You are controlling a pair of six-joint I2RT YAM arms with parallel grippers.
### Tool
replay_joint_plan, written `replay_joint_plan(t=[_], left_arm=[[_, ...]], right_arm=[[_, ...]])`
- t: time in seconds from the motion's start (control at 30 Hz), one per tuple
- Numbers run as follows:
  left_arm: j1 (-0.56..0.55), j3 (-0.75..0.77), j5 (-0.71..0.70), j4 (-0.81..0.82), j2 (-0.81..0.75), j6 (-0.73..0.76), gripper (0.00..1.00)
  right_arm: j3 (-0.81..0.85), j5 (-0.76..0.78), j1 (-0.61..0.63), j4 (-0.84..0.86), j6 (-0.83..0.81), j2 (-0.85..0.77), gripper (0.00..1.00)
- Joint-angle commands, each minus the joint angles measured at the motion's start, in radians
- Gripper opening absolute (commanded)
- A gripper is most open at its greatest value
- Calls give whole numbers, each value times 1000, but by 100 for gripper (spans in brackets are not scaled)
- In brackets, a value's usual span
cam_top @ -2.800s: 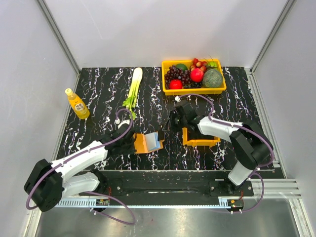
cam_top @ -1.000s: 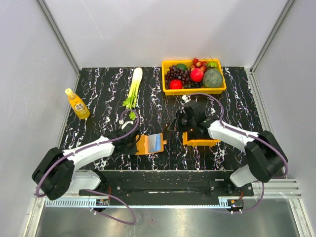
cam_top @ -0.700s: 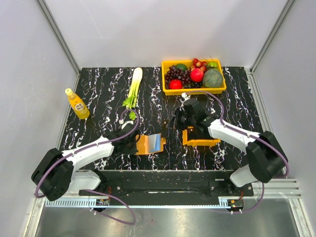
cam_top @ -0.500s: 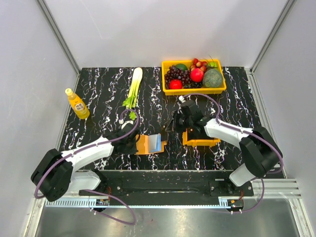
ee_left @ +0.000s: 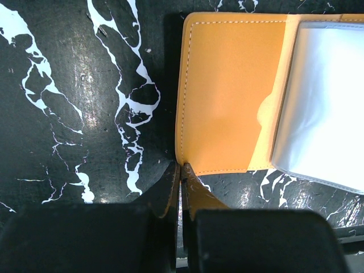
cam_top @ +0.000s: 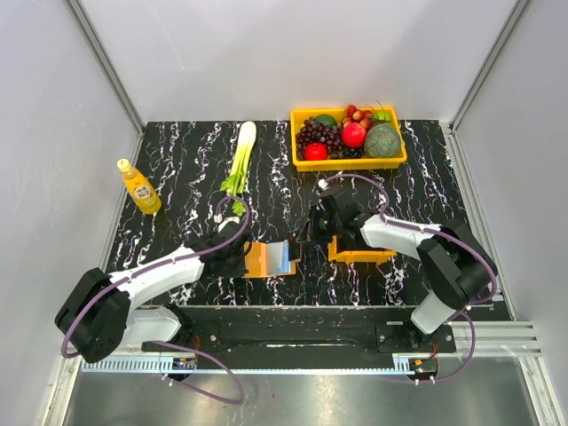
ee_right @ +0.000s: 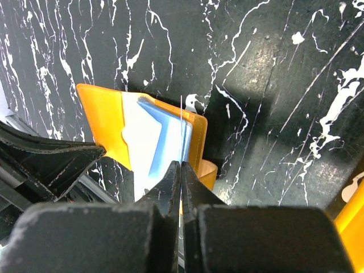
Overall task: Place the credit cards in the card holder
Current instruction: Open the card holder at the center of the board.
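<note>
**Card holder** (cam_top: 262,258): orange, stitched border. I see it lying open on the black marbled table (cam_top: 177,151), near the front edge, between my two arms, with the inner pocket facing up.

**Left gripper** (ee_left: 182,170): pinched tight on the holder's left edge, close to a corner. A sliver of orange shows between the tips.

**Plastic sleeves** (ee_right: 149,142): white and pale blue, fanned over the holder's right half.

**Right gripper** (ee_right: 181,166): closed on one credit card (ee_right: 181,128). I see the card edge-on, as a thin pale line rising from between the tips. It stands over the holder's right part, just beside the sleeves. I cannot tell whether its far edge touches the holder.

**Orange tray** (cam_top: 359,256): raised walls, just right of the holder and apart from it. In the top view my right wrist overhangs its far left corner.

**Yellow basket** (cam_top: 351,163): at the far right of the table, well apart from the holder. It holds dark grapes (cam_top: 315,133), a red apple (cam_top: 354,135) and a green melon (cam_top: 383,140).

**Pale green stalk vegetable** (cam_top: 241,155): lies lengthwise at the far centre, leafy end nearer me.

**Yellow bottle** (cam_top: 139,188): upright near the left edge.

**Obstructions:** from the right wrist view, the left gripper's black body crowds the holder's left side. The tray sits close against my right forearm.
</note>
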Motion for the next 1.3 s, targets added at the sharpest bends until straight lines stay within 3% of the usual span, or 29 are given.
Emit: replay_joint_plan(t=[0.0, 0.3, 0.5, 0.97, 1.27], left_arm=[[-2, 36, 6, 5, -14, 7, 0], [-2, 24, -1, 5, 5, 1, 0], [0, 10, 11, 28, 15, -6, 0], [-2, -26, 55, 141, 47, -17, 0], [-2, -35, 51, 152, 32, -23, 0]], right_arm=[[-19, -32, 7, 100, 30, 34, 0], [-82, -4, 8, 126, 73, 10, 0], [-135, -66, 7, 250, 156, 51, 0], [3, -150, 42, 250, 136, 57, 0], [6, -107, 56, 228, 131, 130, 0]])
